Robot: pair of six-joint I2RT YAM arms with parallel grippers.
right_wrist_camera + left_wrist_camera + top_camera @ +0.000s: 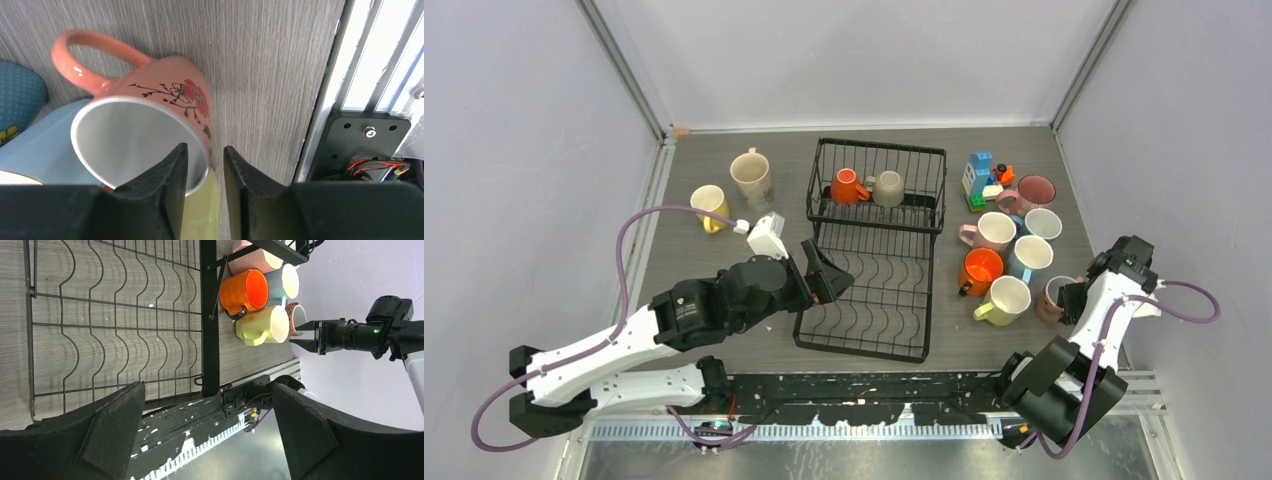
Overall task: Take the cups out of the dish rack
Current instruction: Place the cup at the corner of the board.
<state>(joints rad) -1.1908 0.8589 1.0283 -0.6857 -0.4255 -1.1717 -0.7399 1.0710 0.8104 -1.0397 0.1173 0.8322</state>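
Observation:
The black wire dish rack (864,290) stands mid-table, and its tall basket holds an orange cup (848,187) and a grey cup (887,188). My left gripper (829,280) hovers open over the flat tray's left side (209,315), with nothing between its fingers (207,425). At the right, a pink flowered cup (170,95) stands on the table. My right gripper (206,150) straddles its rim, one finger inside and one outside. The jaws are parted, and a gap shows beside the outer finger. In the top view the cup (1054,297) sits just left of that gripper (1066,300).
Several cups crowd the table right of the rack: pink (994,232), orange (980,270), light blue (1030,256) and yellow-green (1007,299). A toy-block figure (984,180) stands behind them. A yellow cup (710,205) and a cream cup (752,177) stand at the left.

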